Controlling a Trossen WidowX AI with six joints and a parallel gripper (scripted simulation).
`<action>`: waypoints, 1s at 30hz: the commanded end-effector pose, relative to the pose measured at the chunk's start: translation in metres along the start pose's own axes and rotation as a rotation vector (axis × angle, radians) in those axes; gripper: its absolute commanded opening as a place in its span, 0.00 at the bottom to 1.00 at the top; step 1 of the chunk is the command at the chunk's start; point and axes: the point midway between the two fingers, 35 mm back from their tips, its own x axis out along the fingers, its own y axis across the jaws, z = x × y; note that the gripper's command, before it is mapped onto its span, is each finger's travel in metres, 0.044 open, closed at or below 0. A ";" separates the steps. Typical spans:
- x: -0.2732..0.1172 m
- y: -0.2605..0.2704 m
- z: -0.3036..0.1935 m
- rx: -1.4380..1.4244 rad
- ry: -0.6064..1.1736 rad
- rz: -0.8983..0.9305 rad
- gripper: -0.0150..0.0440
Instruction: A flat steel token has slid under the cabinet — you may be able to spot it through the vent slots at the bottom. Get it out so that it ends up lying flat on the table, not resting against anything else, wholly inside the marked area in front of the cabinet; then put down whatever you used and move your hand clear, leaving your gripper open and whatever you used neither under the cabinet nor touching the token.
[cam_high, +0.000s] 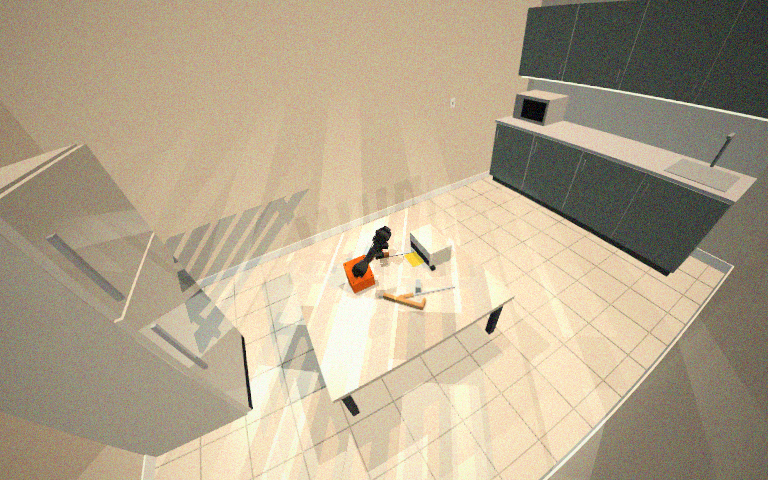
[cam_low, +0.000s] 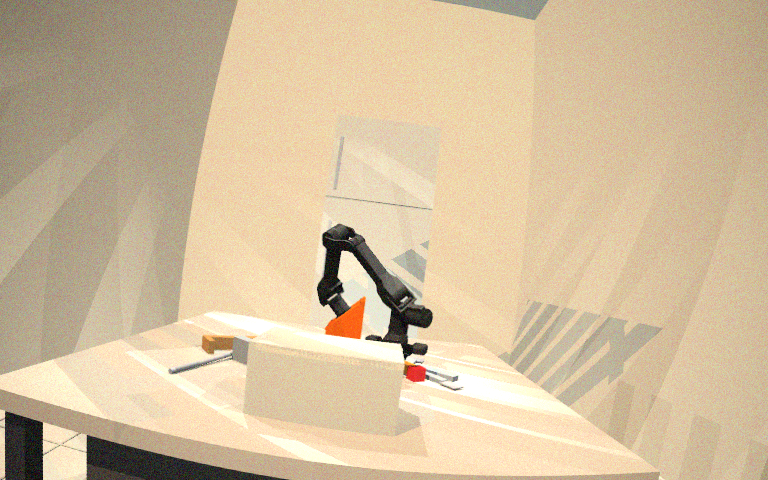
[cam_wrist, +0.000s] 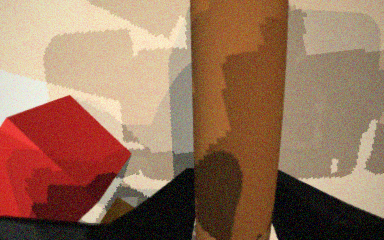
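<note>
My gripper (cam_high: 383, 255) (cam_low: 404, 353) (cam_wrist: 229, 177) is shut on an orange-brown wooden handle (cam_wrist: 240, 100), low over the table. In the top view a thin pale rod (cam_high: 400, 255) runs from near the gripper to the yellow marked area (cam_high: 415, 259). That area lies in front of the white cabinet (cam_high: 438, 249) (cam_low: 322, 384), whose dark lower front shows at its edge. A red block (cam_low: 416, 373) (cam_wrist: 65, 145) is close beside the gripper, left of the handle in the wrist view. The steel token cannot be made out in any view.
An orange wooden tool (cam_high: 404, 300) lies on the table (cam_high: 362, 339), with a thin grey rod (cam_high: 438, 290) (cam_low: 198, 362) and a grey block (cam_high: 417, 286) (cam_low: 240, 349) near it. Grey metal strips (cam_low: 444, 375) lie beside the red block. The orange arm base (cam_high: 360, 278) (cam_low: 346, 323) stands behind.
</note>
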 end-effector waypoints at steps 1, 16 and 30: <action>-0.001 0.002 0.009 -0.013 0.000 0.004 0.25; 0.000 0.003 0.036 -0.033 -0.002 0.003 0.25; 0.000 0.004 0.058 -0.035 -0.003 0.002 0.25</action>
